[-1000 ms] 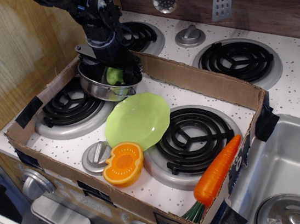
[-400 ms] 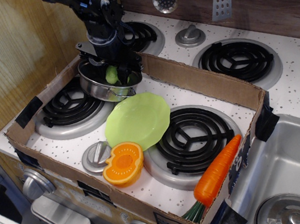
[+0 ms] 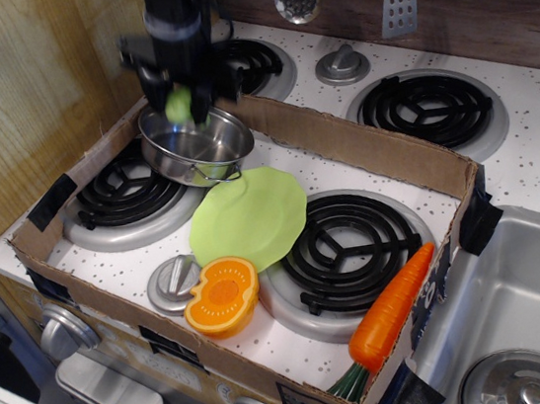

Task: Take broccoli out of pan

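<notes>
Step in hand, as we judge it: lift-out. Gripper (image 3: 180, 102), motion-blurred, clamped on the broccoli (image 3: 179, 104), which hangs above the pan (image 3: 196, 148) just below. Plate (image 3: 249, 218) lies further below, nearer us. Next we need a sideways carry and release clear of the pan.

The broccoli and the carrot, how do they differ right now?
The broccoli is small, pale green and rounded; the carrot is long, orange and tapered. The broccoli is held in the gripper above the pan; the carrot lies against the box wall, untouched. Both look like toy vegetables.
</notes>
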Controlling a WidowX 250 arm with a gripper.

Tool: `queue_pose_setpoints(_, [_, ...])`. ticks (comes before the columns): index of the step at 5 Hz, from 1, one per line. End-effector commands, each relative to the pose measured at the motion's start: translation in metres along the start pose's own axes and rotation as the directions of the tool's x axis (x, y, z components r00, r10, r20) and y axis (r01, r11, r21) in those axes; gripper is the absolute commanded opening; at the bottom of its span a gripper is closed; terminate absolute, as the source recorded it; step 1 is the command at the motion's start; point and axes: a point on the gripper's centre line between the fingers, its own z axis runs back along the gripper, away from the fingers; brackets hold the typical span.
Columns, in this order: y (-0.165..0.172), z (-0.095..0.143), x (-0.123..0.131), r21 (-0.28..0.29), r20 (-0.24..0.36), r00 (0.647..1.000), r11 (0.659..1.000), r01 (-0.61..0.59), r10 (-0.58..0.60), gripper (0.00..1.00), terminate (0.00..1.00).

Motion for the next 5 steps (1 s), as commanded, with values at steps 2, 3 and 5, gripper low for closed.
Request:
queue_pose_setpoints(2, [-0.028,0.056,-0.001,0.0,0.056,0.995,0.997,-0.079,0.078,0.0,0.0])
queue_pose_setpoints(3, [-0.051,0.052,-0.006,-0.065,0.019,0.994,0.992,-0.106,0.108,0.0,0.0])
queue_pose_setpoints(5, [-0.096,0.023,0.001,-0.243,-0.024,0.995,0.965,-0.103,0.1,0.0,0.0])
